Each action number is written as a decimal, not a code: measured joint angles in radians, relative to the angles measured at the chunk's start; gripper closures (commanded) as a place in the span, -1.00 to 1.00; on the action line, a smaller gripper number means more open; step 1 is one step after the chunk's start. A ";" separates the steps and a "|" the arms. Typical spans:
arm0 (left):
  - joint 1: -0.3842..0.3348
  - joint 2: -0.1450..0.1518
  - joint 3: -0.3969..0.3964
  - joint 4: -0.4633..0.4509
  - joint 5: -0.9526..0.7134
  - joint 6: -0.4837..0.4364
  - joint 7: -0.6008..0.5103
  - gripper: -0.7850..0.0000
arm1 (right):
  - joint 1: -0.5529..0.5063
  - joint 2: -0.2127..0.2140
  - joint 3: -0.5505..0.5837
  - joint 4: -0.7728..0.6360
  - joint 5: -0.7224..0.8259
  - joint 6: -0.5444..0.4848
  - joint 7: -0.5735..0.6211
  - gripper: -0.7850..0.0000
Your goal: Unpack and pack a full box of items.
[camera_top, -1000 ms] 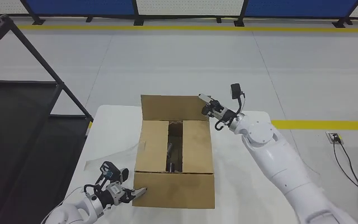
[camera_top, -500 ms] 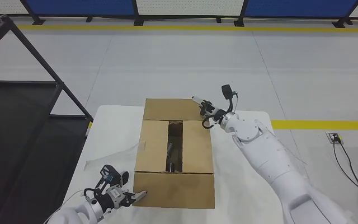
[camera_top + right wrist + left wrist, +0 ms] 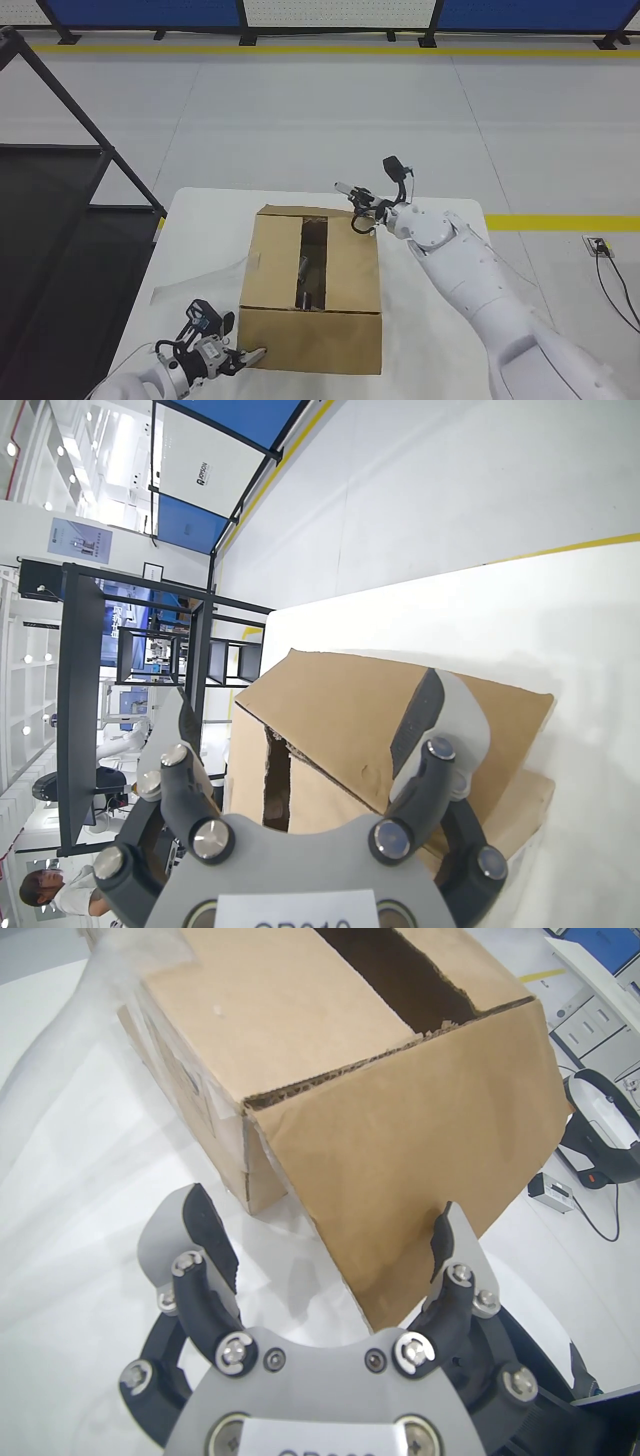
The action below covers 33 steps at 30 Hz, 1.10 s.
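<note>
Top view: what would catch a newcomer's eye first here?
The brown cardboard box in the middle of the white table, its top flaps leaving a dark slot. The right gripper is open at its far edge, the left gripper open at its near corner.

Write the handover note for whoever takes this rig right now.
Left gripper: open, straddling the low corner of the near flap, which hangs outward.
Right gripper: open at the far flap, which slopes down outward.
Box on the table; items inside, seen through the gap between the two side flaps.
Done: side flaps folded in.
Left: probably fold the near and far flaps over the top.
</note>
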 measured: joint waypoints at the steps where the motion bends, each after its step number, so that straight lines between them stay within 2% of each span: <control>1: 0.000 0.000 0.001 0.001 0.002 0.000 0.001 -1.00 | 0.002 -0.003 0.001 0.005 -0.002 -0.001 -0.001 -1.00; 11: -0.009 0.000 0.008 0.027 0.016 0.029 0.028 -1.00 | 0.014 -0.020 0.021 0.042 -0.019 -0.045 -0.034 -1.00; 19: 0.004 0.004 -0.072 0.052 -0.118 0.009 0.098 -1.00 | 0.009 -0.016 0.060 0.021 0.002 -0.169 -0.018 -1.00; 22: 0.004 0.007 -0.111 0.073 -0.192 0.012 0.093 -1.00 | 0.004 -0.010 0.085 0.001 0.040 -0.224 0.044 -1.00; 26: -0.009 0.005 -0.133 0.104 -0.274 0.083 0.090 -1.00 | -0.003 0.000 0.116 -0.039 0.085 -0.292 0.142 -1.00; 29: -0.021 0.001 -0.119 0.104 -0.253 0.161 0.093 -1.00 | -0.016 0.006 0.135 -0.085 0.115 -0.323 0.216 -1.00; 33: -0.049 -0.008 -0.060 0.103 -0.174 0.270 0.117 -1.00 | -0.036 0.021 0.167 -0.155 0.182 -0.329 0.391 -1.00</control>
